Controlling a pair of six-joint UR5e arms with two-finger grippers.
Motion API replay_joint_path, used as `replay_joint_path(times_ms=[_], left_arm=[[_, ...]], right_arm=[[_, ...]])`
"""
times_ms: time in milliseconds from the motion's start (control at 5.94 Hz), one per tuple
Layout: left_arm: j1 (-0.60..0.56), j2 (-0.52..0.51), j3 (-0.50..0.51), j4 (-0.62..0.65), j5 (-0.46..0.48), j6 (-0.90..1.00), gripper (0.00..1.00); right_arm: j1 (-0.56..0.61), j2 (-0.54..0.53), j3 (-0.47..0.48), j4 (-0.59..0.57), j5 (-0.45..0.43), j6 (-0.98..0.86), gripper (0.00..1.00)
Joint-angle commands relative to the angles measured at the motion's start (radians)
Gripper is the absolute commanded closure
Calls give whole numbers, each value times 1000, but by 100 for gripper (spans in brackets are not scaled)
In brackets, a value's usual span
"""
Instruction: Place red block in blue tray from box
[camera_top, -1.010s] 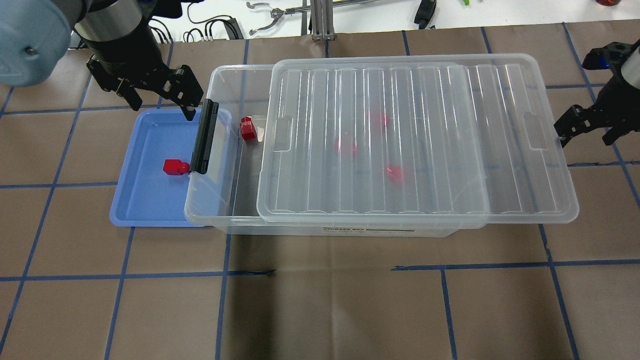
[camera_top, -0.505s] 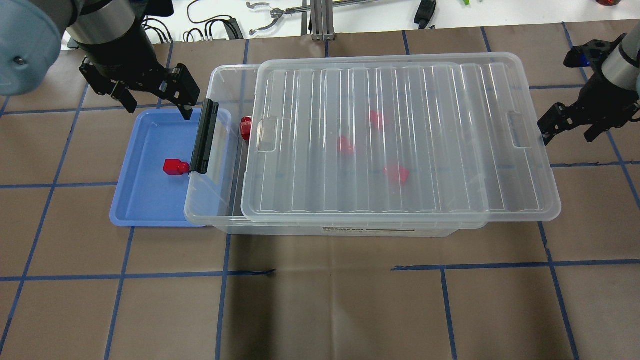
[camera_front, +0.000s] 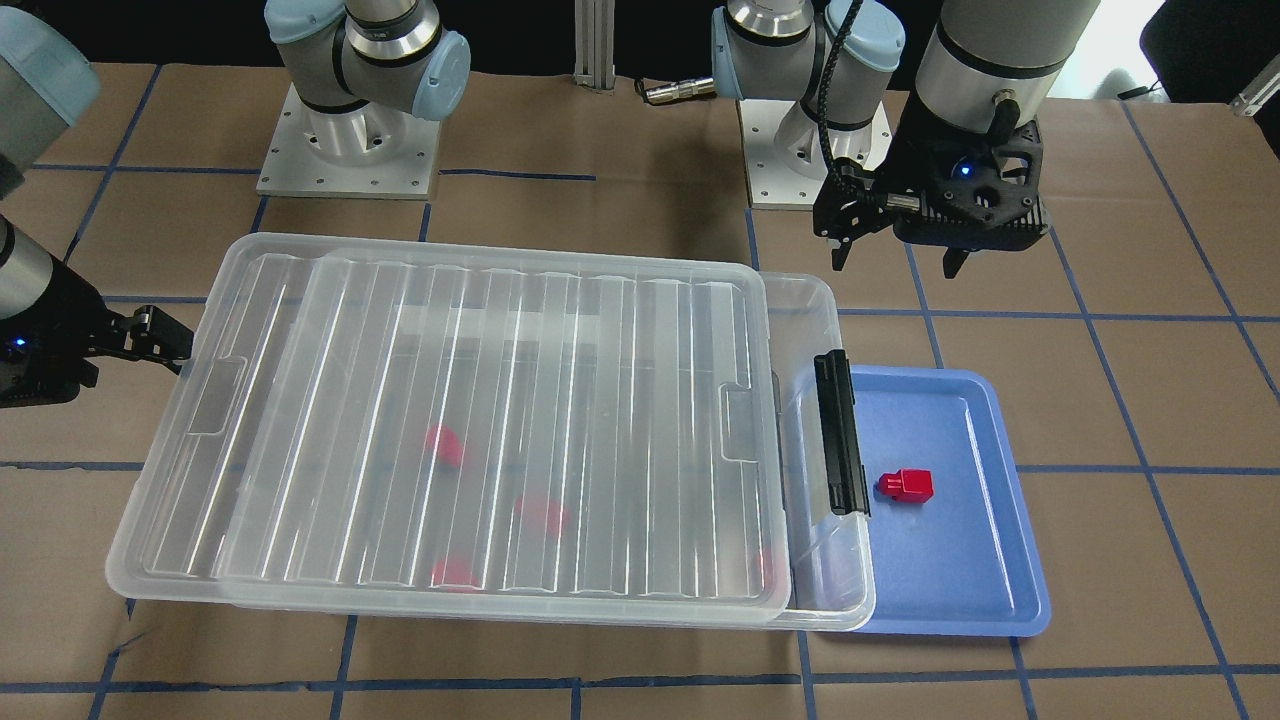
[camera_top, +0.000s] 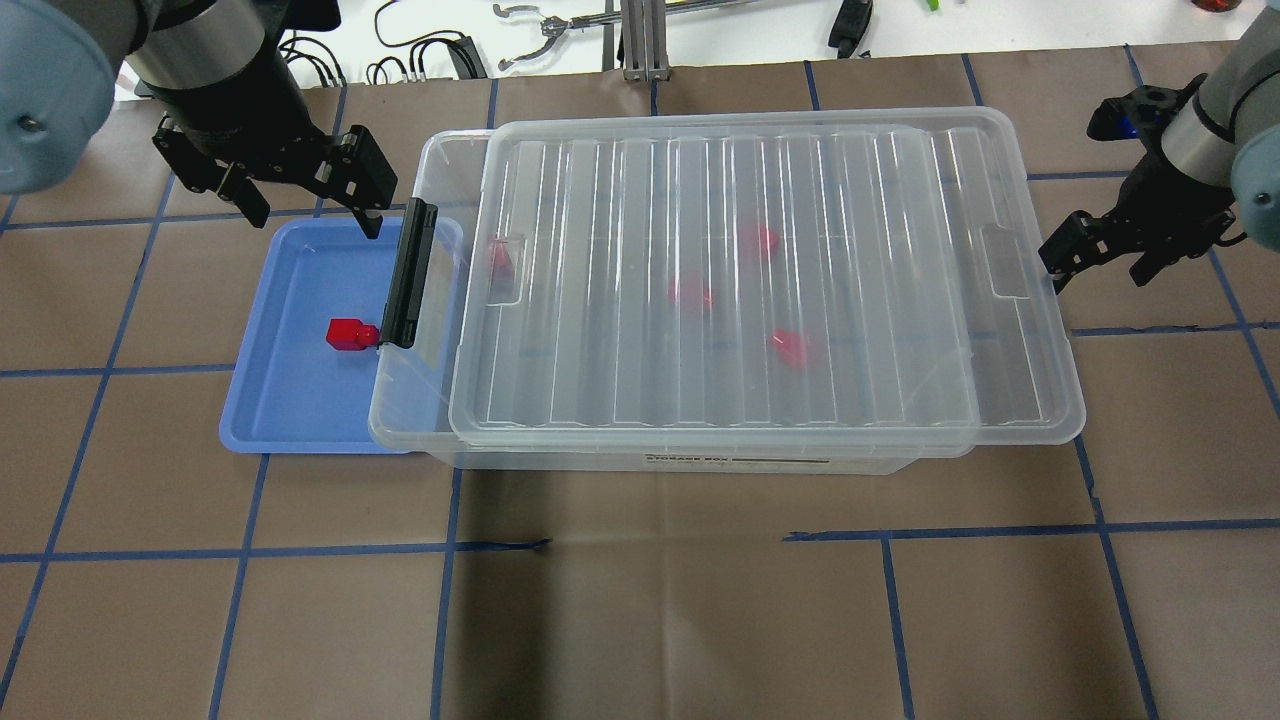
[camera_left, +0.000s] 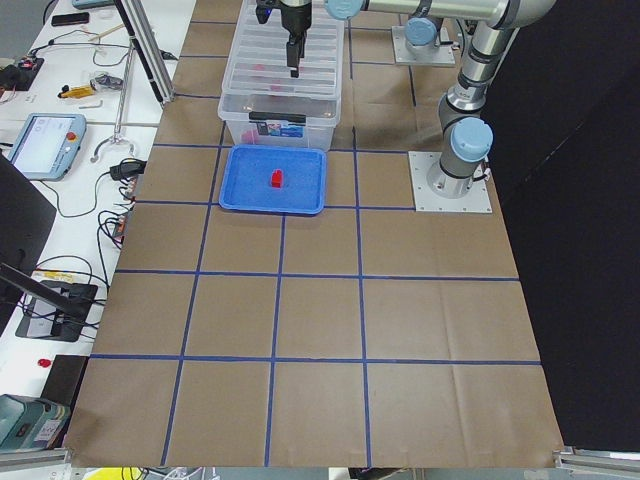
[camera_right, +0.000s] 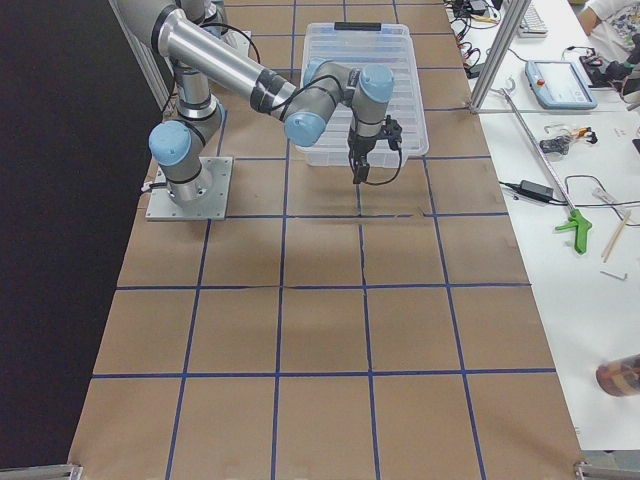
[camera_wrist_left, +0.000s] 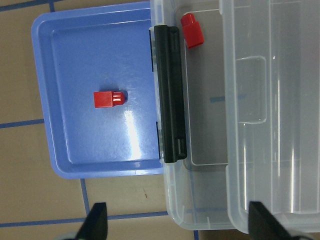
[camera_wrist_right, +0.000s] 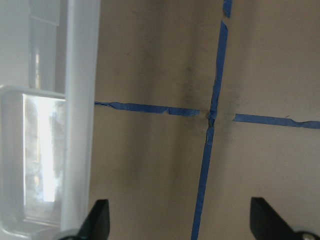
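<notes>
One red block (camera_top: 350, 334) lies in the blue tray (camera_top: 290, 400), next to the black latch (camera_top: 408, 272) of the clear box (camera_top: 415, 410). It also shows in the front view (camera_front: 907, 485) and the left wrist view (camera_wrist_left: 107, 99). The ribbed lid (camera_top: 760, 280) covers most of the box. Several more red blocks (camera_top: 790, 347) show blurred through it. My left gripper (camera_top: 312, 215) is open and empty above the tray's far edge. My right gripper (camera_top: 1098, 275) is open and empty, one finger at the lid's right short edge (camera_wrist_right: 80, 125).
The tray's right side is tucked under the box's latch end. Brown paper with blue tape lines (camera_top: 450, 545) covers the table. Tools and cables (camera_top: 545, 30) lie beyond the far edge. The arm bases (camera_front: 345, 150) stand behind the box.
The lid has slid left over the box and now covers the block at the latch end. My right gripper moved left with the lid's edge. My left gripper shifted slightly left and back.
</notes>
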Motion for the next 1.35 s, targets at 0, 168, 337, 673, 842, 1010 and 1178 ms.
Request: replay_joint_path(times_ms=[0, 168, 337, 673, 842, 1010, 1178], left_arm=[[6, -2, 1, 3, -50, -14, 2], [6, -2, 1, 3, -48, -12, 2], [4, -2, 1, 3, -48, -12, 2], [6, -5, 2, 3, -48, -6, 2], [6, -8, 2, 3, -47, -6, 2], [6, -6, 2, 3, -48, 0, 2], [6, -6, 2, 3, -48, 2, 2]], right_arm=[[13, -1, 4, 0, 40, 2, 0], [25, -1, 4, 0, 40, 2, 0], [37, 0, 4, 0, 43, 0, 0], [62, -1, 1, -2, 43, 2, 0], [63, -7, -9, -2, 40, 3, 0], [63, -32, -40, 0, 40, 12, 0], [71, -47, -93, 18, 37, 13, 0]])
